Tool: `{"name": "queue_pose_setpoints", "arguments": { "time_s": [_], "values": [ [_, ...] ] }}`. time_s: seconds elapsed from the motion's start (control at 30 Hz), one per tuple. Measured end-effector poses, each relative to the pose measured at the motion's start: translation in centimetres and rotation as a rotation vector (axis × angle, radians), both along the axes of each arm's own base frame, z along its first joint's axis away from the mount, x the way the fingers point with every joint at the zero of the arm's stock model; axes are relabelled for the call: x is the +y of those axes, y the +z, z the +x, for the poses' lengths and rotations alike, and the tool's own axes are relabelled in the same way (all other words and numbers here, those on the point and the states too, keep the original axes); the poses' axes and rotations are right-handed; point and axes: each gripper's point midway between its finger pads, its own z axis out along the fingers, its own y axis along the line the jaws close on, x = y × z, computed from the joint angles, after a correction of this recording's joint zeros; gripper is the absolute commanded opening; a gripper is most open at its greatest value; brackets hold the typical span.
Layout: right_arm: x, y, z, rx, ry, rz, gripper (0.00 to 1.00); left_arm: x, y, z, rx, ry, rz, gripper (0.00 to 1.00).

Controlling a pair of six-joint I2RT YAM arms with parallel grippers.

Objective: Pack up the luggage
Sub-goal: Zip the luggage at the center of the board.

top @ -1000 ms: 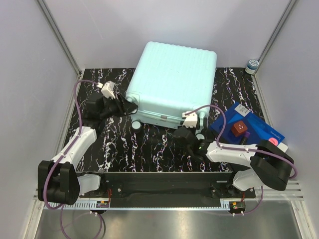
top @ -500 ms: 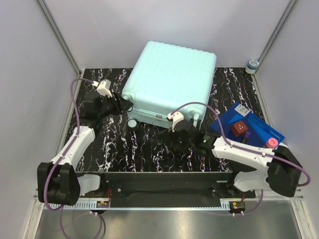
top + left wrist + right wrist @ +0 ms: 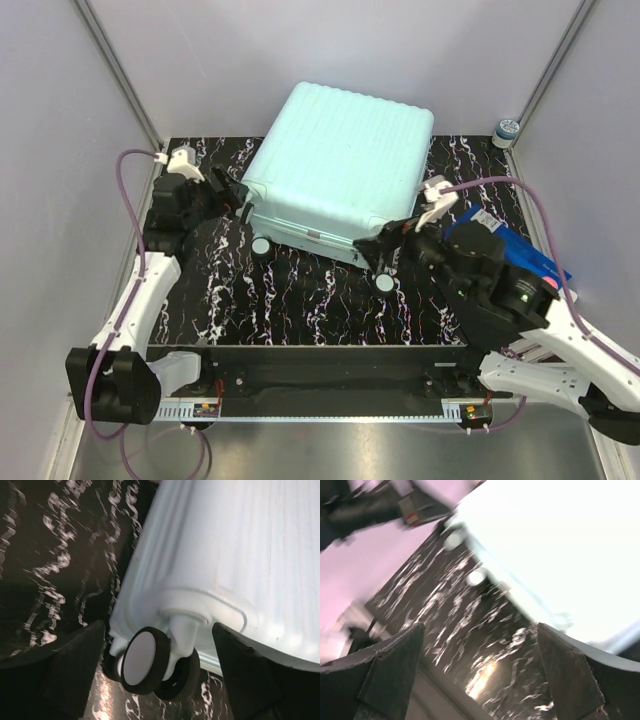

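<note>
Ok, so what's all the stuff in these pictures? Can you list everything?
luggage: one, mint green, closed, lying flat at the middle back of the table.
wheels: three seen from above, dark with pale hubs, on the luggage's near edge.
blue box: one, blue, right side, partly hidden by the right arm.
small round container: one, white with a teal top, back right corner.
table: one, black with white marbling.
left gripper: open, around a corner wheel.
right gripper: open, by the luggage's near right corner.
</note>
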Motion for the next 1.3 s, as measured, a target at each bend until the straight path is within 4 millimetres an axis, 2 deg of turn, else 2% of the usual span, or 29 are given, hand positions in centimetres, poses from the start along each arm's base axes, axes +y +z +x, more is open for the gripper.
{"name": "queue_pose_setpoints", "arguments": {
  "time_s": [0.1,0.23,0.3,0.47,0.6,0.7,0.83,0.93,1.0,1.3],
  "values": [
    [-3.1,1.3,1.4,-0.02,-0.167,0.01,1.0,1.6,2.4,0.1,-0.051,0.08,0.016,0.99],
    [-7.3,-0.7,4.1,0.034,-0.406,-0.035,1.0,2.0,5.1,-1.1,-0.106,0.129,0.048,0.99],
    [-9.5,-2.6,5.3,0.081,-0.511,-0.065,1.0,0.5,6.5,-2.1,-0.139,0.104,0.071,0.99],
    [-14.9,-7.9,7.5,0.209,-0.734,-0.135,1.0,-6.9,9.1,-5.0,-0.203,-0.098,0.094,0.98],
    [-16.8,-11.9,7.6,0.307,-0.803,-0.173,1.0,-13.5,8.3,-6.8,-0.182,-0.271,0.11,0.98],
    [-18.4,-14.5,7.1,0.368,-0.853,-0.183,1.0,-19.3,5.9,-8.6,-0.124,-0.42,0.144,0.99],
    [-19.6,-15.7,6.0,0.391,-0.884,-0.16,1.0,-24.8,2.5,-10.8,-0.039,-0.581,0.172,0.99],
    [-20.2,-15.9,5.3,0.384,-0.898,-0.13,1.0,-27.3,0.5,-12.1,0.015,-0.666,0.17,0.99],
    [-20.5,-16.1,4.9,0.381,-0.903,-0.117,1.0,-28.4,0.0,-12.9,0.037,-0.705,0.157,0.99],
    [-20.3,-17.9,4.2,0.42,-0.896,-0.112,1.0,-31.9,1.5,-14.5,0.027,-0.797,0.07,0.99]
  ]
}}
